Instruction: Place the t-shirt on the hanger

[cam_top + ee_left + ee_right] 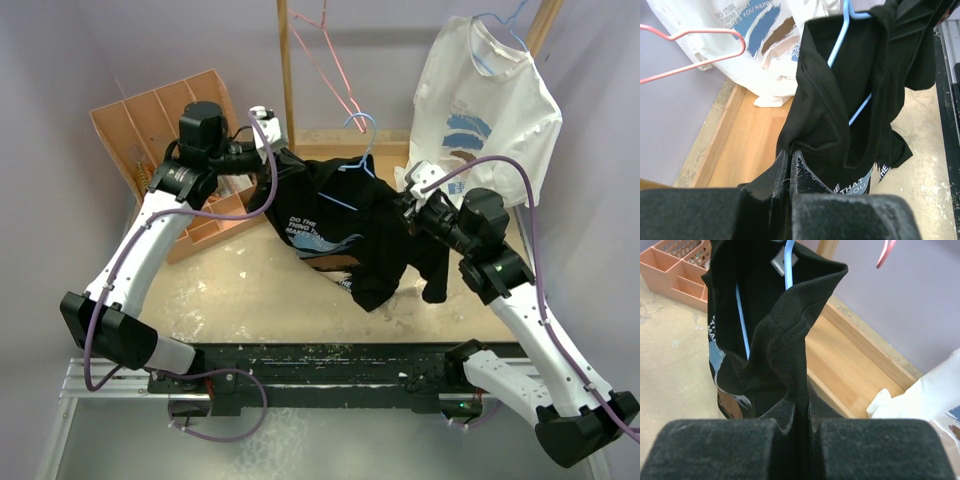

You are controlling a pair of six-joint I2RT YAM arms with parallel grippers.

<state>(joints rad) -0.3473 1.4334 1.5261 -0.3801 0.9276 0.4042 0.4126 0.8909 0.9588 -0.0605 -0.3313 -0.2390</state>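
We see the black t-shirt (340,225) bunched, the blue hanger (837,42) inside it; our left gripper (790,165) and right gripper (801,412) each pinch its cloth.

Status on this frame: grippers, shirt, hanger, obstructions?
Left gripper, right gripper both shut on black t-shirt, held spread. Blue hanger wire inside shirt. White t-shirt, pink hanger hang behind, not blocking.

Light's soft and even everywhere, pretty bright, only a faint shadow under the shirt (340,225) on the table (250,285). Top view is sharp (edges bow a little). Wrist views go mushy on their own fingers (850,220) up close, and the black cloth swallows detail.
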